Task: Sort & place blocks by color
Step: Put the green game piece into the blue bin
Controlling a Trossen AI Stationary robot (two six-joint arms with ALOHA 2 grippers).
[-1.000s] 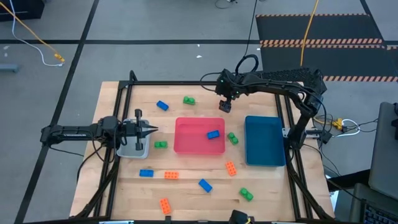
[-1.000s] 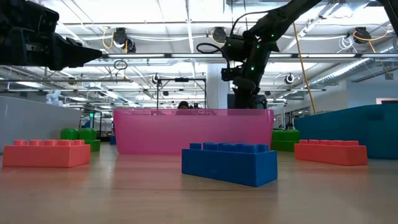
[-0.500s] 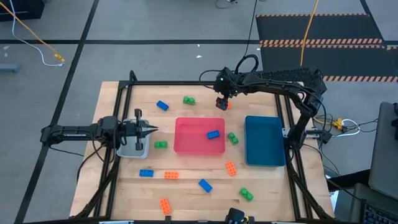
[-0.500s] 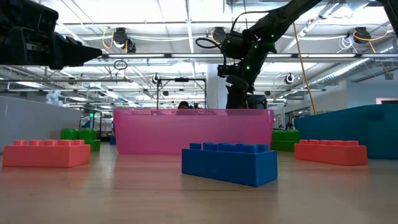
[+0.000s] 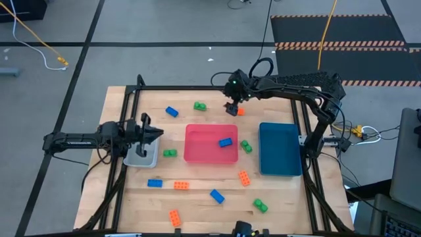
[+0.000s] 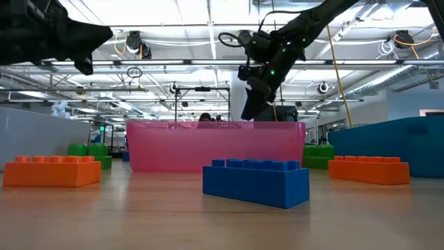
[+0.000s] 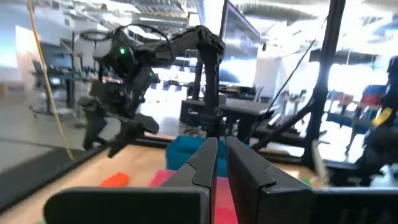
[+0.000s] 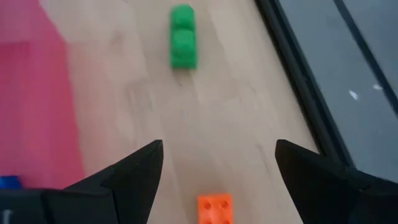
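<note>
Wooden and pale, the counter is the biggest thing we see from above, framed by dark rails. On it lie three trays: a teal tray toward the right arm's side, a pink tray in the middle with one blue block inside it, and a small grey tray under the left arm.

Our left tool hangs above the grey tray with its fingers pressed together and nothing between them (the left wrist view shows the two dark fingers nearly touching). Our right tool is at the far edge of the counter, just behind the pink tray; its fingers stand wide apart and empty, with a small orange block on the wood between them and a green block farther off.

The other blocks are scattered on the bare wood. A blue one lies near the far rail. A green one lies between the grey and pink trays, another green between the pink and teal trays. Along the near side we count a blue, three orange, another blue and a green.
</note>
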